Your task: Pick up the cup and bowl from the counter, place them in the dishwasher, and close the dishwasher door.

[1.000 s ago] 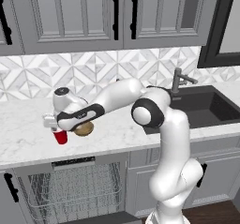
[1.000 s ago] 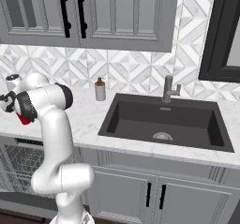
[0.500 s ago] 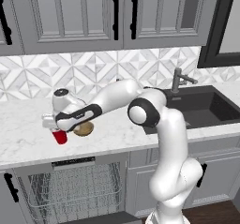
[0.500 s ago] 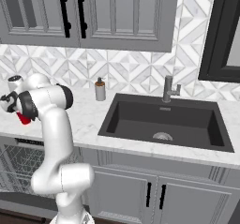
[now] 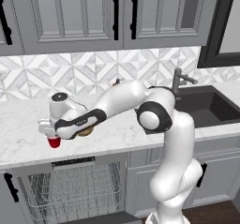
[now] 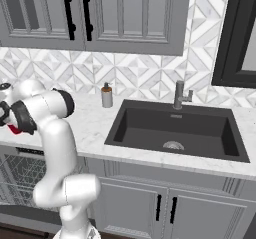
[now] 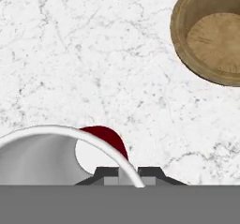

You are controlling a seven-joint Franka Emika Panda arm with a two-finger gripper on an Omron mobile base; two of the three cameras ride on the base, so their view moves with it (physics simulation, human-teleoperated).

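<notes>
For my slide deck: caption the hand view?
Gripper shut on the cup rim; bowl beside it on the counter.

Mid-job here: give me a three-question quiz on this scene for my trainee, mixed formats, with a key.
1. True or false: the gripper is shut on the rim of the cup.
2. Where is the bowl? A) in the sink B) on the counter C) in the dishwasher rack
3. Fill in: the dishwasher is ____, its rack visible.

Key: 1 true; 2 B; 3 open
</notes>
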